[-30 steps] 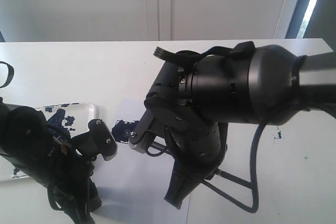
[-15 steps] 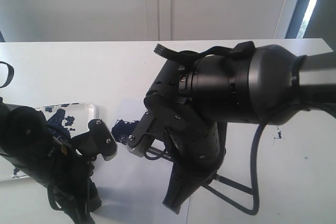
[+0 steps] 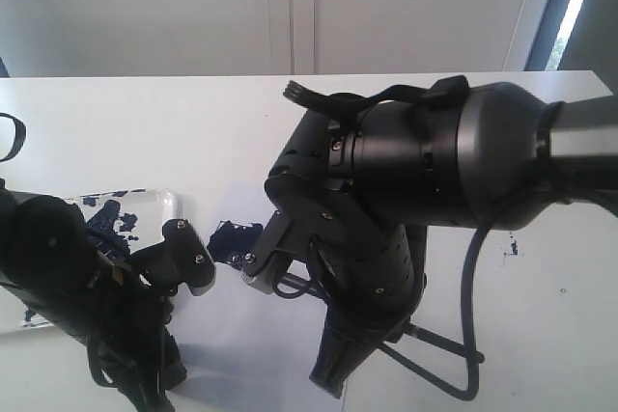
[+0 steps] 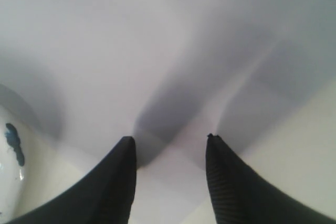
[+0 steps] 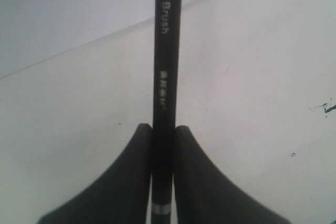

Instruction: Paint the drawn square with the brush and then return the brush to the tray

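Brush (image 5: pixel 164 77) sits clamped between the right gripper's (image 5: pixel 164 129) nearly closed fingers, angled down at the navy-blotched square (image 3: pixel 235 235) to spread paint; the left gripper (image 4: pixel 169 142) hangs open, empty, near the tray (image 3: pixel 166 202).

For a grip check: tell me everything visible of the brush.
In the right wrist view the brush is a thin, straight, matte black stick with small white lettering printed along it and a narrow silvery band at the end nearest the camera. The right claw is shut on it, with a black finger pressing each side of the handle. The brush runs out from the claw over the white tabletop. Its bristles are out of frame, so their state cannot be told.
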Controlling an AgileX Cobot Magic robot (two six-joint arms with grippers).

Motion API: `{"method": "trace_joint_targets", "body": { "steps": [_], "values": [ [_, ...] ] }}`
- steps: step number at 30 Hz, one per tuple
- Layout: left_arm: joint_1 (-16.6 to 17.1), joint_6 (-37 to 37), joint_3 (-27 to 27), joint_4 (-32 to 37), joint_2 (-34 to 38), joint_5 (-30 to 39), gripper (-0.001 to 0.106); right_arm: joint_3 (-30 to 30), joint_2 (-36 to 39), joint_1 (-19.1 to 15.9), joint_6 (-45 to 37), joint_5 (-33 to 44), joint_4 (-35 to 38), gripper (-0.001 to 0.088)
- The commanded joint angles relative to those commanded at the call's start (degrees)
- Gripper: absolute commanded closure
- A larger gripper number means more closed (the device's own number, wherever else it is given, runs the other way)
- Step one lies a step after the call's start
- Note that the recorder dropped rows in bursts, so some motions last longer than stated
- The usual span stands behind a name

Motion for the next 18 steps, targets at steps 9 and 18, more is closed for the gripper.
{"method": "trace_joint_targets", "body": {
  "steps": [9, 18],
  "values": [
    [0.0, -0.1, 0.0, 0.0, 0.0, 0.0, 0.057, 0.0, 0.0, 0.0, 0.0, 2.0, -0.6, 0.0868],
    [0.0, -0.2, 0.0, 0.0, 0.0, 0.0, 0.057, 0.0, 0.0, 0.0, 0.0, 2.1, -0.8, 0.0868]
  ]
}}
